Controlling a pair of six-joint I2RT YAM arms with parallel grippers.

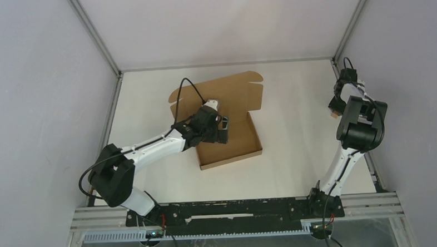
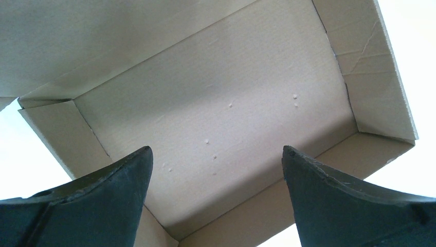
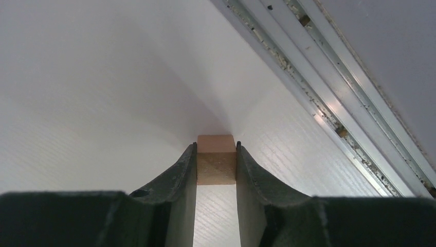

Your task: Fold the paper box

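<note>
Left claw [image 2: 216, 152] wide above the paper box [image 1: 236, 139]; distant right claw [image 3: 216, 146] tight on small block [image 3: 216, 170].

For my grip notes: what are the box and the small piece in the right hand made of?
The box: matte brown corrugated cardboard, fine ribbing visible. The small piece: tan, matte, perhaps cardboard or wood; cannot tell.

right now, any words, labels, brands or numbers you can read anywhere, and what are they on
None can be read in any view.
paper box: plain brown, no print on the tray floor, walls or flaps.
small brown piece between the fingers of the right gripper: blank.
arms: no marking legible; anything on them is too small to tell.
</note>
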